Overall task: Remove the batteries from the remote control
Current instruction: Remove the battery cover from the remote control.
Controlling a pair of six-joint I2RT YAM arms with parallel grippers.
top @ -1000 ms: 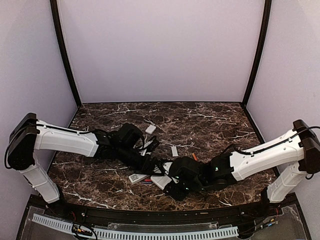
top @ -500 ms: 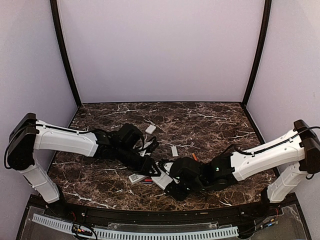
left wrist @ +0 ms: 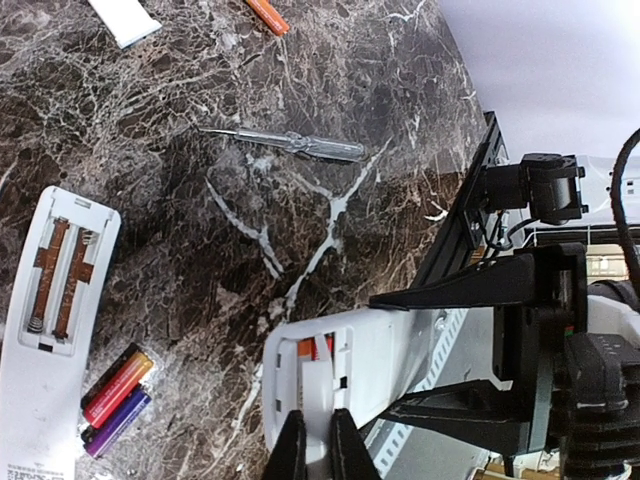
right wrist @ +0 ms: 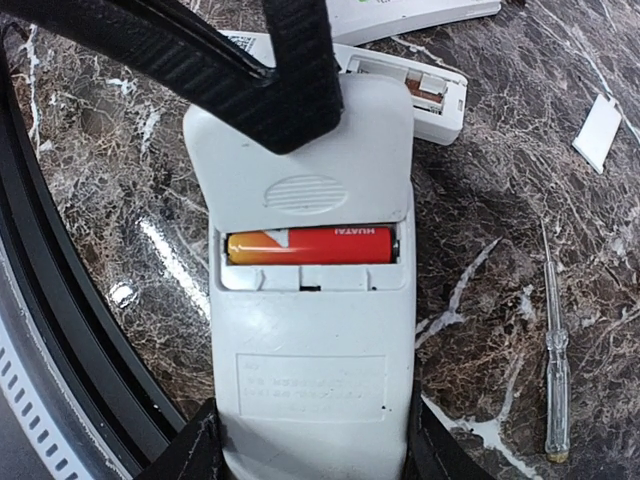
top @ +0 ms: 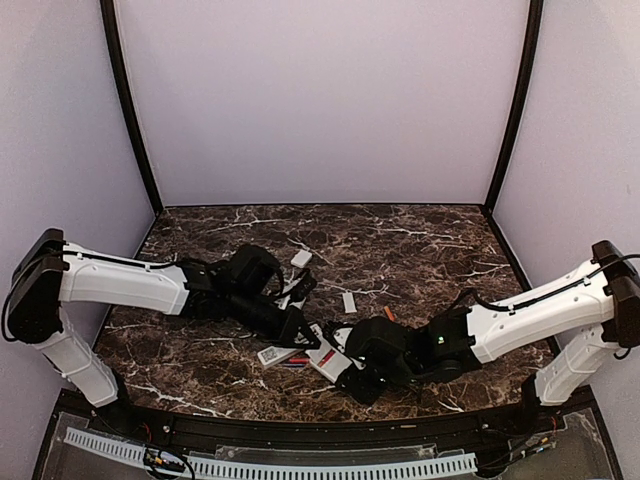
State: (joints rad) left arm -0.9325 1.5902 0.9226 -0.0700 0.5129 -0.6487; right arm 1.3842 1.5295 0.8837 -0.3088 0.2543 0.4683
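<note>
And the left jaws have snapped in: wide apart a second ago, now down to a thin slit. The left arm has risen a touch, and the right arm has shifted a shade sideways.

Nearest us, the right gripper [right wrist: 308,452] is clamped on the near end of the remote control [right wrist: 310,400]. It has one finger on each long side, with the remote's back face up and its cover drawn back from the bay. Just beyond that grip sits the open bay, and there's the prize: one orange-red battery [right wrist: 310,245] lying flat in it, long axis straight across the remote's width.

Beyond the bay, the left gripper [left wrist: 316,422] comes in from the far end. One of its black fingers crosses the remote's top end in the right wrist view, so the battery lies between the two grippers, just ahead of the left tips. The left fingers are nearly together with the remote's white battery cover between them. Whether they touch the casing, I can't tell.

From the left wrist the cell runs side to side, the same line as finger to finger. I'd judge this calls for a tip-under-the-end pry rather than a pinch. The left arm, stretched low across the table [left wrist: 420,120], is the one placed for it.

Further out there's a second remote [left wrist: 30,380] with a bare bay and two loose cells [left wrist: 118,388] beside it. Then comes a screwdriver [left wrist: 290,143], and farthest of all a white cover [left wrist: 125,18].
</note>
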